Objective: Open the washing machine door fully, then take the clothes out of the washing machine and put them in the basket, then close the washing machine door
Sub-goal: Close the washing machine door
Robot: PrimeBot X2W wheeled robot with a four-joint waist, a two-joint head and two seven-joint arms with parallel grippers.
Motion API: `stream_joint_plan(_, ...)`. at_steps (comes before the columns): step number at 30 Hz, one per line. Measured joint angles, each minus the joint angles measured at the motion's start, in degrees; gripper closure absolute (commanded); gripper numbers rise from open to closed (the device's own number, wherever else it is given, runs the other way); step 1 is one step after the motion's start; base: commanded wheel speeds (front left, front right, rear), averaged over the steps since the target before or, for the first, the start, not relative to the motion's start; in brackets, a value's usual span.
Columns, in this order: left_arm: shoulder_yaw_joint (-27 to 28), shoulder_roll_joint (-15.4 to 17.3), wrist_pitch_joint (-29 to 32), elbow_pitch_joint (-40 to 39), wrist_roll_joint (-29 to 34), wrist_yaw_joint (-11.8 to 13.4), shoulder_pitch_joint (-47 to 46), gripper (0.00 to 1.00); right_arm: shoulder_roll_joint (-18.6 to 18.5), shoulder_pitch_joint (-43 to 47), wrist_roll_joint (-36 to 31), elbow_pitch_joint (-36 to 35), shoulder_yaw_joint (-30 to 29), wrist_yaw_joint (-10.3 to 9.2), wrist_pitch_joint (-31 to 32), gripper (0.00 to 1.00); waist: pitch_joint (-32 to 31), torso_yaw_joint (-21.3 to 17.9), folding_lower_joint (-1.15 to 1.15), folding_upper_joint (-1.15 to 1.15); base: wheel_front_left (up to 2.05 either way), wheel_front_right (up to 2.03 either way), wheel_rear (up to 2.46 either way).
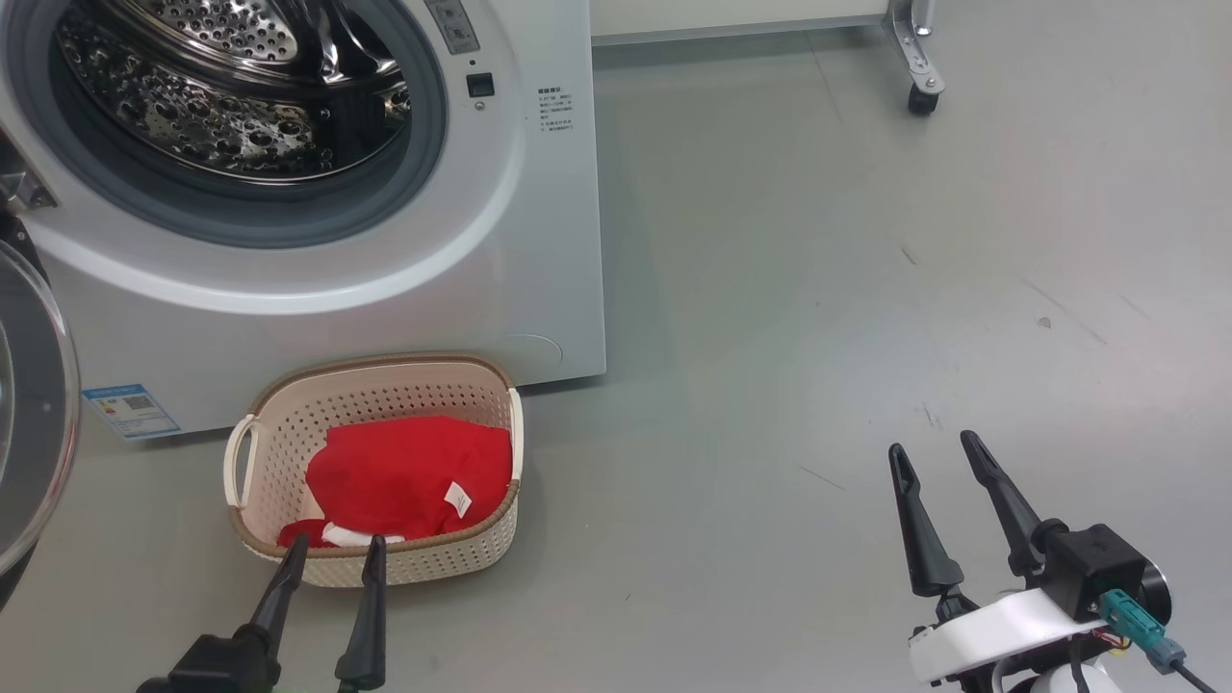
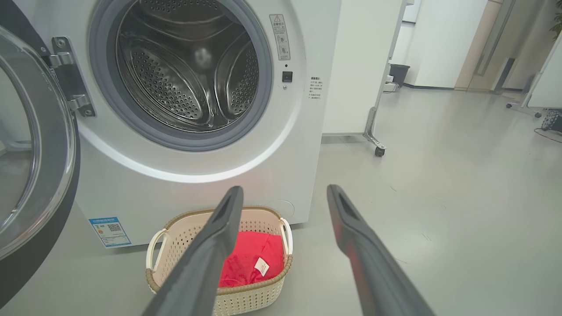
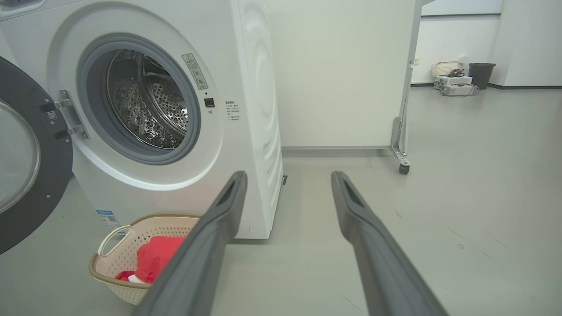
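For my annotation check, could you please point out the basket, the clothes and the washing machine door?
basket (image 1: 385,361), head view, back rim.
clothes (image 1: 404,476), head view, middle of red fabric.
washing machine door (image 2: 26,153), left wrist view, glass bowl.

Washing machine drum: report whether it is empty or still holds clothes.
Empty: the drum shows bare perforated steel, and the red clothes lie in the basket on the floor.

Before me lies a smooth grey floor (image 1: 866,289), lightly scuffed. A white partition (image 3: 342,74) stands on a caster (image 3: 404,169). A dark bin (image 3: 481,75) sits by the far white wall (image 3: 527,44).
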Motion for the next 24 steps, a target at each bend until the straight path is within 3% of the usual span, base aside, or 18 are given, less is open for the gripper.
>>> stream_joint_plan(24,0.04,0.00,0.00,-0.12,0.07,0.00,0.00,0.00,0.03,-0.01,0.00,0.29,0.01,0.00,0.00,0.00,-0.27,0.14,0.00,0.00,0.00,0.00,0.00)
